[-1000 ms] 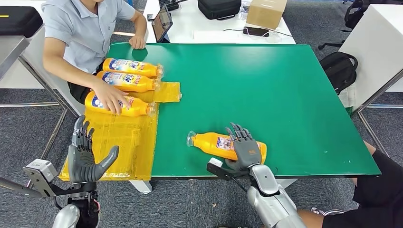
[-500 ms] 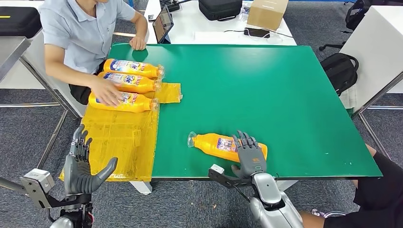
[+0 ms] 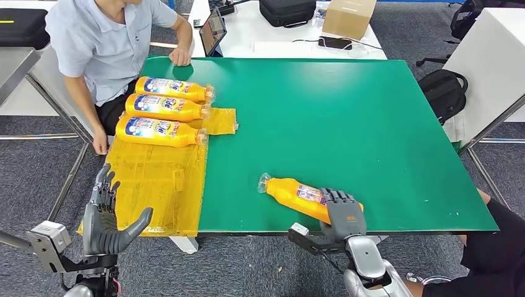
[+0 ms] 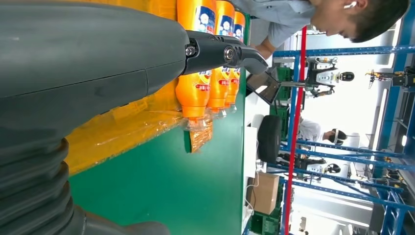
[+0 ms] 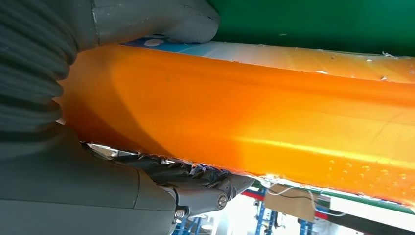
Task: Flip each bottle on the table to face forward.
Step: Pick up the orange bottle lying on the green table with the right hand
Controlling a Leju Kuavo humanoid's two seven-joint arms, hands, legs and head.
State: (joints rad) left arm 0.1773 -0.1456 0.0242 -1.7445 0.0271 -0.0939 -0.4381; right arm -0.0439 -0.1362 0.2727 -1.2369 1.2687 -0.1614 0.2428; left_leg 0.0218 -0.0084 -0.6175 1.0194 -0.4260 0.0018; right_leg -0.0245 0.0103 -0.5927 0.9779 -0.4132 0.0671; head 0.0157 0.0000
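Operator, your right hand (image 3: 342, 213) sits at the lower centre-right of the head view, fingers wrapped over the base end of the orange bottle (image 3: 296, 194); the right wrist view confirms it, with the thumb on one side of the orange body and the darker fingers (image 5: 195, 178) on the other, so the hand grips the bottle. That bottle lies on its side near the front edge of the green table (image 3: 347, 117), tilted so its clear cap end points toward the upper left of the frame and its base hangs close to the table's edge under your hand. A small label patch shows on the bottle's upper face next to the fingers; its print is too small to read. Your left hand (image 3: 108, 213) is in the lower left of the frame, off the table beside the yellow plastic sheet (image 3: 158, 179), fingers apart and upright, thumb out, holding nothing. In the upper left, three more orange bottles (image 3: 162, 107) lie side by side, blue-and-white labels up, caps toward the table's middle; the nearest rests on the yellow sheet. A person in a light blue shirt (image 3: 105, 43) sits at the table's left corner, one hand (image 3: 179, 57) on the green surface, the other arm down beside the sheet.
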